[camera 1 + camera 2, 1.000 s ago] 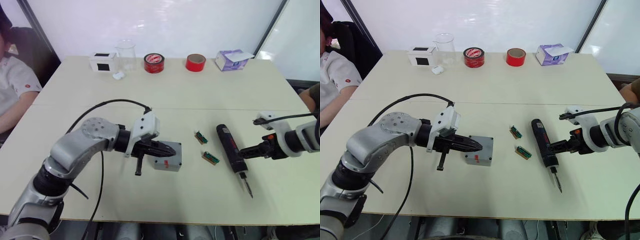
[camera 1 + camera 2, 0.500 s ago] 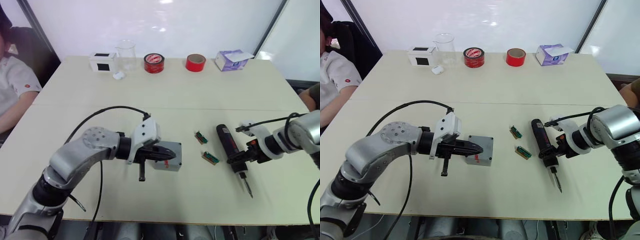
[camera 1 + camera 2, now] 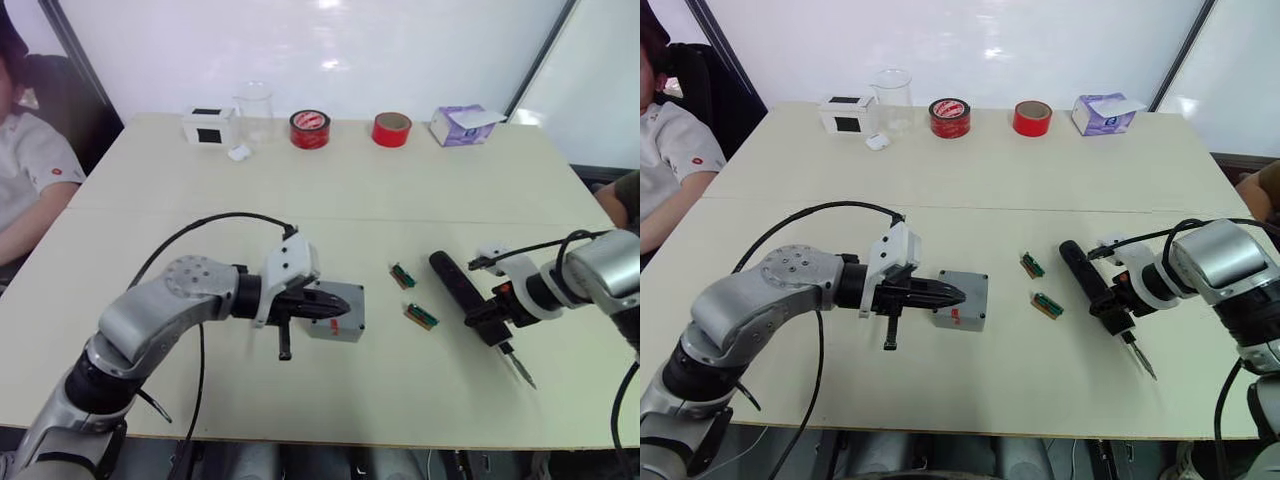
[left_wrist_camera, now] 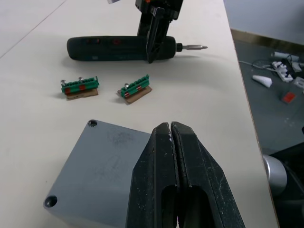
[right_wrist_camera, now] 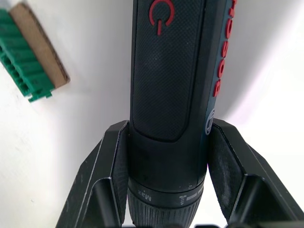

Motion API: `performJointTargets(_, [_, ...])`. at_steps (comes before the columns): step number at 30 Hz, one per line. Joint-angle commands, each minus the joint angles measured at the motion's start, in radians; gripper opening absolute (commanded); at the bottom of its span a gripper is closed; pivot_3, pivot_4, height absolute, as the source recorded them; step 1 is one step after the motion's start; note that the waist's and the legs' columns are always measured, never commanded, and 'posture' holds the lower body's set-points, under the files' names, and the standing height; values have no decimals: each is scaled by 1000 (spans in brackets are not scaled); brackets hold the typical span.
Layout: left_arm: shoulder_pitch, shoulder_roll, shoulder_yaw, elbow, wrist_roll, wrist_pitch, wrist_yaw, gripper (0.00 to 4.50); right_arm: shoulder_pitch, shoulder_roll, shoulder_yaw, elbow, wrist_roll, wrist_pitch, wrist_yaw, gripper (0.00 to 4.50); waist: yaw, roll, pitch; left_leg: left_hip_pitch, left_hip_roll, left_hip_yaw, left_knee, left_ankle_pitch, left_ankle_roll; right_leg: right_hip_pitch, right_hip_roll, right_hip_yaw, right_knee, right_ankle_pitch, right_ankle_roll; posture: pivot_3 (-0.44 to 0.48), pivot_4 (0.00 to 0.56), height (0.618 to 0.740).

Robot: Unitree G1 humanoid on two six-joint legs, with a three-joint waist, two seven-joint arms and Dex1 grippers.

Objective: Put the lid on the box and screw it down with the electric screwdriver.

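Note:
The grey box [image 3: 953,318] stands mid-table, with the grey lid [image 4: 102,166] lying flat on top, screw holes showing at its corners. My left gripper [image 3: 343,303] is shut and empty, its tips over the lid's top face. To the right, the black electric screwdriver [image 3: 458,287] lies slanted, its metal bit pointing toward the table's near right edge. My right gripper [image 3: 488,323] is shut on the screwdriver near its bit end. In the right wrist view a finger [image 5: 111,164] presses each side of the tool's body [image 5: 171,71].
Two small green terminal blocks [image 3: 402,274] [image 3: 421,316] lie between box and screwdriver. Along the far edge stand a white box [image 3: 208,124], a glass beaker [image 3: 253,105], two red tape rolls [image 3: 310,127] [image 3: 391,127] and a purple tissue box [image 3: 460,122]. A person [image 3: 25,170] sits at the left.
My right gripper has reached the screwdriver and closed on it, and the bit end has swung out to the right. The left gripper stays over the lid.

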Motion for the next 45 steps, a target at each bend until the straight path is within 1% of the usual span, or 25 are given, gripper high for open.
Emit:
performJointTargets(1, [-16, 18, 43, 46, 21, -49, -22, 0, -179, 21, -117, 126, -99, -125, -56, 1779, -3, 8, 5, 0, -1, 2, 0, 1, -1, 0, 0, 1, -3, 4, 0, 0, 150, 740])
performJointTargets(2, [-25, 15, 47, 61, 25, -52, -18, 0, -213, 45, -174, 138, -89, -141, -73, 1779, -3, 11, 7, -2, -1, 5, 1, 2, -1, -3, -1, 4, -4, 7, 3, 0, 150, 740])
performJointTargets(3, [-33, 12, 49, 71, 24, -51, -17, 0, -237, 70, -232, 140, -74, -148, -88, 1779, 0, 12, 7, -4, -3, 7, 1, 2, 0, -6, -1, 6, -3, 8, 4, 0, 150, 740])
performJointTargets(4, [-38, 10, 51, 76, 20, -48, -20, 0, -242, 104, -318, 118, -50, -174, -111, 1779, 0, 12, 7, -6, -3, 8, 0, 3, 0, -10, 0, 7, -2, 8, 6, 0, 150, 740])
performJointTargets(5, [-43, 9, 49, 83, 17, -41, -24, 0, -215, 176, -457, 47, -18, -274, -167, 1779, 0, 12, 7, -9, -2, 7, 0, 3, -1, -13, 2, 7, -1, 10, 9, 0, 150, 740])
performJointTargets(6, [-44, 10, 48, 87, 14, -38, -29, 0, -191, 231, -551, -9, 0, -342, -208, 1779, 0, 11, 7, -11, -1, 6, -1, 3, -1, -15, 3, 7, -1, 11, 10, 0, 150, 740])
performJointTargets(7, [-44, 13, 48, 91, 12, -35, -35, 0, -163, 289, -633, -70, 15, -406, -246, 1779, 0, 11, 7, -13, 0, 5, -1, 3, -1, -17, 5, 6, 0, 11, 10, 0, 150, 740])
performJointTargets(8, [-42, 17, 40, 110, 19, -36, -43, 0, -117, 366, -698, -174, 51, -443, -279, 1779, 3, 12, 6, -14, 0, 5, -2, 3, -2, -18, 5, 6, 0, 11, 10, 0, 150, 740])
performJointTargets(9, [-39, 23, 35, 127, 27, -38, -52, 0, -77, 430, -735, -259, 82, -460, -305, 1779, 15, 12, 6, -19, 2, 3, -3, 5, -4, -22, 7, 4, 0, 10, 9, 0, 150, 740])
performJointTargets(10, [-38, 24, 29, 141, 32, -38, -60, 0, -44, 510, -785, -342, 149, -483, -334, 1779, 21, 12, 6, -22, 2, 3, -4, 9, -11, -22, 6, 0, 0, 10, 9, 0, 150, 740])
performJointTargets(11, [-38, 21, 29, 151, 29, -36, -64, 0, -25, 584, -835, -408, 228, -488, -364, 1779, 23, 12, 6, -22, 2, 3, -3, 9, -11, -22, 5, -1, -2, 10, 9, 0, 150, 740])
performJointTargets(12, [-41, 5, 38, 163, 14, -24, -56, 0, -19, 665, -896, -441, 374, -477, -403, 1779, 24, 12, 6, -22, 1, 3, -4, 9, -11, -22, 3, 0, -1, 10, 9, 0, 150, 740])
performJointTargets(13, [-43, -8, 43, 172, 4, -16, -50, 0, -8, 728, -935, -471, 469, -477, -433, 1779, 23, 13, 7, -22, 1, 2, -3, 9, -11, -22, 3, 0, -1, 10, 9, 0, 150, 740])
performJointTargets(15, [-41, -17, 25, 180, 19, -21, -51, 0, 44, 797, -924, -527, 528, -474, -485, 1779, 24, 14, 8, -22, 0, 3, -2, 9, -10, -22, 0, 2, 0, 11, 10, 0, 150, 740])
performJointTargets(17, [-39, -25, 9, 184, 41, -27, -47, 0, 97, 819, -874, -579, 516, -493, -511, 1779, 29, 14, 8, -21, 0, 2, 0, 7, -7, -19, -1, 1, 0, 12, 11, 0, 150, 740])
performJointTargets(18, [-40, -31, 5, 187, 47, -27, -41, 0, 119, 823, -850, -598, 510, -504, -517, 1779, 30, 14, 8, -20, 0, 2, 0, 6, -5, -17, -1, 1, -3, 12, 11, 0, 150, 740])
performJointTargets(21, [-44, -45, -41, 188, 94, -39, -29, 0, 226, 804, -741, -676, 458, -547, -472, 1779, 25, 13, 7, -18, -3, 1, 0, 5, -4, -15, -1, 0, -3, 11, 11, 0, 150, 740])
performJointTargets(24, [-24, -46, -87, 196, 138, -70, -41, 0, 300, 786, -688, -702, 444, -592, -433, 1779, 14, 14, 7, -18, -3, 2, 0, 5, -4, -17, 0, 1, -2, 11, 11, 0, 150, 740])
performJointTargets(28, [-9, -61, -131, 220, 180, -99, -43, 0, 376, 766, -639, -683, 362, -681, -399, 1779, 4, 14, 7, -18, -2, 1, 0, 5, -4, -17, 1, 0, -2, 11, 11, 0, 150, 740])
performJointTargets(30, [-9, -59, -146, 229, 205, -113, -46, 0, 391, 754, -620, -678, 332, -713, -390, 1779, 4, 14, 7, -17, -2, 1, 0, 5, -4, -17, 1, 1, -2, 11, 11, 0, 150, 740])
performJointTargets(36, [-6, -63, -142, 249, 221, -128, -58, 0, 431, 718, -557, -651, 246, -783, -352, 1779, 5, 14, 7, -17, -2, 1, 0, 5, -4, -16, 1, 1, -1, 11, 11, 0, 150, 740])
performJointTargets(45, [-6, -64, -133, 251, 222, -118, -56, 0, 478, 722, -506, -583, 146, -898, -323, 1779, 5, 14, 7, -16, -2, 1, 0, 5, -4, -15, 1, 1, -1, 11, 11, 0, 150, 740])
